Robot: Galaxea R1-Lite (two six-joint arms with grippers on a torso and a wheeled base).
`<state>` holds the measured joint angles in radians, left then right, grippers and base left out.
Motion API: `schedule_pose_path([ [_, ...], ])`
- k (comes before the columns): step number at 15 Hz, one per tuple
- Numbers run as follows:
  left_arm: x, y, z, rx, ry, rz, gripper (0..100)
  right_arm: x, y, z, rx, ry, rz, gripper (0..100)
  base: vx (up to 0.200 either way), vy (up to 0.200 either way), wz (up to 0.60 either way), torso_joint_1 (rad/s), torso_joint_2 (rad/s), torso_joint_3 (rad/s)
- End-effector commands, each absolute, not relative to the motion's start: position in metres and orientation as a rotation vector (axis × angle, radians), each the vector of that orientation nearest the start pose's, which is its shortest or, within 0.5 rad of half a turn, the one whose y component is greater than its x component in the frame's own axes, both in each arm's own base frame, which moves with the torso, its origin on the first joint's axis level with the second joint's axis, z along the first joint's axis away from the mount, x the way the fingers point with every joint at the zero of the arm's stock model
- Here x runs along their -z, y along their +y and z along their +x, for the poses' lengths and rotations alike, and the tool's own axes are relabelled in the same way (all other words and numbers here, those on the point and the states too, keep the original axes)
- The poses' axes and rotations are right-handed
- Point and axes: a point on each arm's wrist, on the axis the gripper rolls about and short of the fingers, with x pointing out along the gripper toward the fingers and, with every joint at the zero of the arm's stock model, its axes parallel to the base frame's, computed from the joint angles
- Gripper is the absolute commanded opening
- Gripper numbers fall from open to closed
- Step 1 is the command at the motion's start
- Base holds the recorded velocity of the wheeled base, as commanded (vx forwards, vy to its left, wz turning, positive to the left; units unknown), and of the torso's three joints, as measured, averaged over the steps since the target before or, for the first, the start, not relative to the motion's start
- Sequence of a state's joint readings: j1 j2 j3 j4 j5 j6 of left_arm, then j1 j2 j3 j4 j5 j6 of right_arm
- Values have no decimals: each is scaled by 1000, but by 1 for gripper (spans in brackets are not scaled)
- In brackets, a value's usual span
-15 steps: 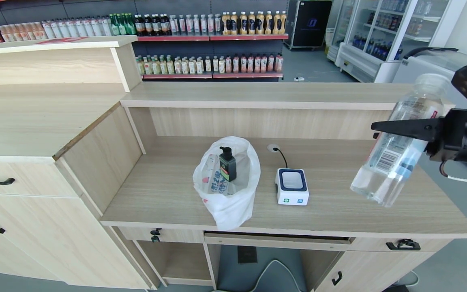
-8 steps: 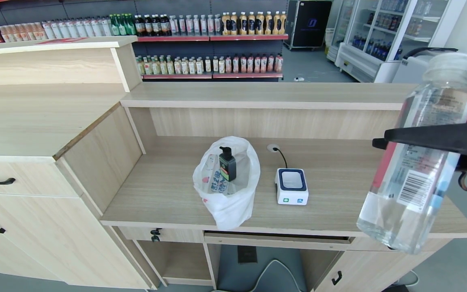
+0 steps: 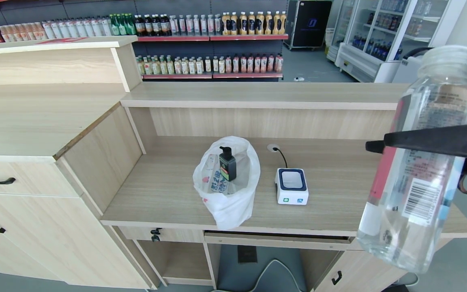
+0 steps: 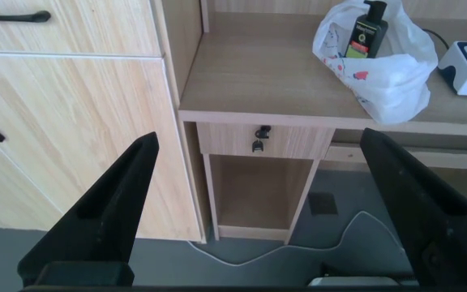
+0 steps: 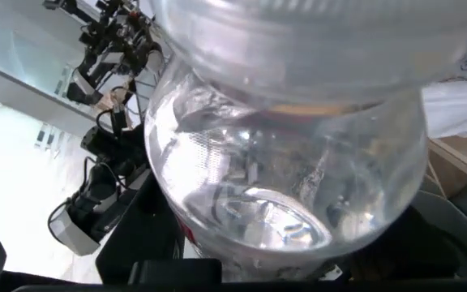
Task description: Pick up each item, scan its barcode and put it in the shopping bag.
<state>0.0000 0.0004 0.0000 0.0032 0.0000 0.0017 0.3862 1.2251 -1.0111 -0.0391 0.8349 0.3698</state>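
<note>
A clear water bottle (image 3: pixel 420 162) with a white cap hangs tilted above the counter's right end, near the head camera. Its barcode (image 3: pixel 422 201) faces the camera. My right gripper (image 3: pixel 391 148) is shut on the bottle's middle, one black finger (image 3: pixel 428 141) crossing its front. The right wrist view shows the bottle (image 5: pixel 290 162) from very near. The white shopping bag (image 3: pixel 227 190) stands mid-counter with a black pump bottle (image 3: pixel 227 164) inside. The white scanner (image 3: pixel 292 186) sits to the bag's right. My left gripper (image 4: pixel 258 219) hangs open above the counter's left front, holding nothing.
A cable (image 3: pixel 281 156) runs from the scanner to a hole in the counter (image 3: pixel 339 178). A raised back ledge (image 3: pixel 258 95) and a taller cabinet (image 3: pixel 35 121) on the left bound the counter. Drawers with black handles (image 3: pixel 403 244) sit under its front edge.
My right gripper has brought the bottle up and nearer to the head camera, and the bottle stands more upright. The bag, scanner and left arm have not moved.
</note>
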Motion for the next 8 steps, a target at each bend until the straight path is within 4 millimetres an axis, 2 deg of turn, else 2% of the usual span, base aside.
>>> schedule_pose_path([
  [1,-75,0,-23,0,3,2,100,-305,93,155,-1231,426,355,0,0,0,0,0,0,0],
  [4,-75,0,-23,0,3,2,100,-307,104,143,-1311,439,335,0,0,0,0,0,0,0],
  [8,-75,0,-23,0,3,0,100,-308,102,138,-1317,432,333,0,0,0,0,0,0,0],
])
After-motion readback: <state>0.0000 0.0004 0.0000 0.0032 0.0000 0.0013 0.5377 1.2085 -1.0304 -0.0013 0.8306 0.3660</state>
